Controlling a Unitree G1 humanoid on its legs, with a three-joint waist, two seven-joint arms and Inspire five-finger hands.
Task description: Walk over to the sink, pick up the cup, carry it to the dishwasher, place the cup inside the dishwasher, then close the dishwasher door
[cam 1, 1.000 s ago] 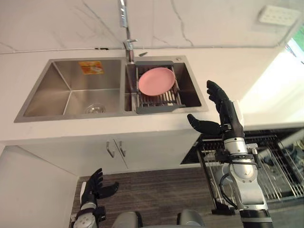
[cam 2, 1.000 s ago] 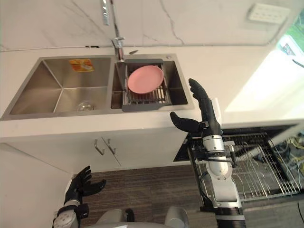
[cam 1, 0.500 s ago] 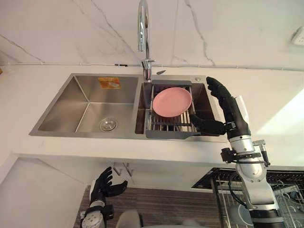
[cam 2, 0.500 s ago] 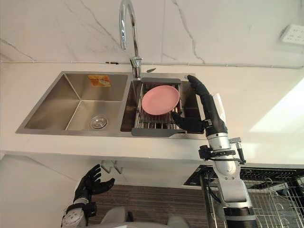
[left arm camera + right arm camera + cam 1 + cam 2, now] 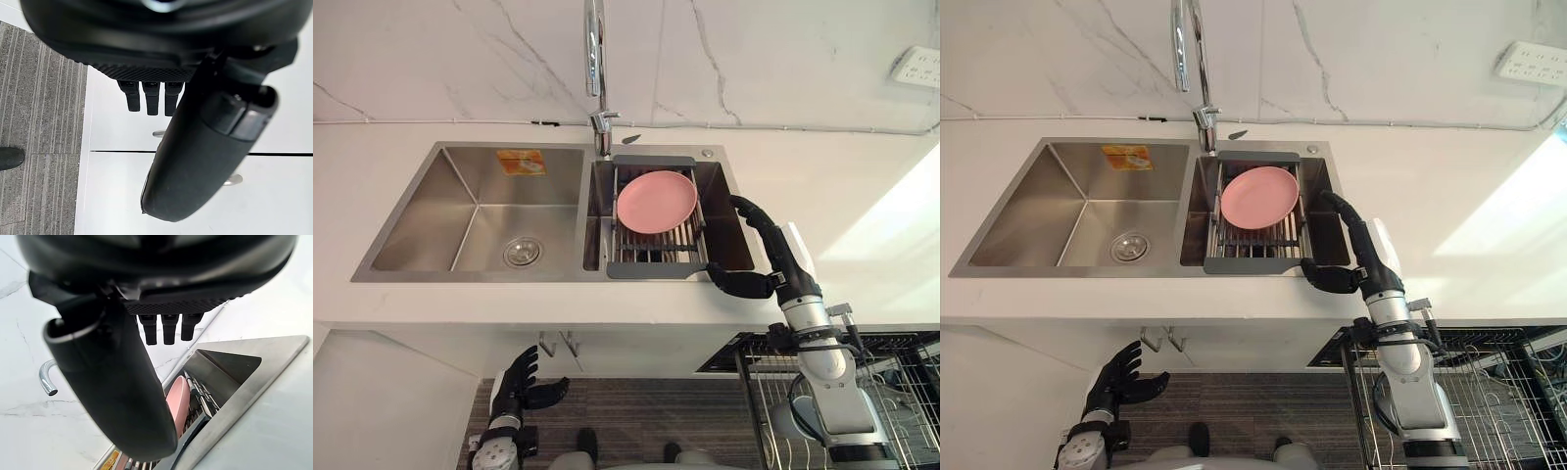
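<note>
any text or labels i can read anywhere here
No text can be quoted; nothing is legible.
Sticker on the back wall of the sink's left basin: orange and yellow, its print too small and blurred to read.
Socket plate on the wall: no readable marks.
Pink plate on the rack: plain, no print.

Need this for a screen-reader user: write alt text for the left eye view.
The robot's open right hand reaches over the right edge of a steel double sink, beside a drain rack holding a pink plate in the right basin. Its open left hand hangs low by the cabinet doors; a pulled-out dishwasher rack shows at lower right.
</note>
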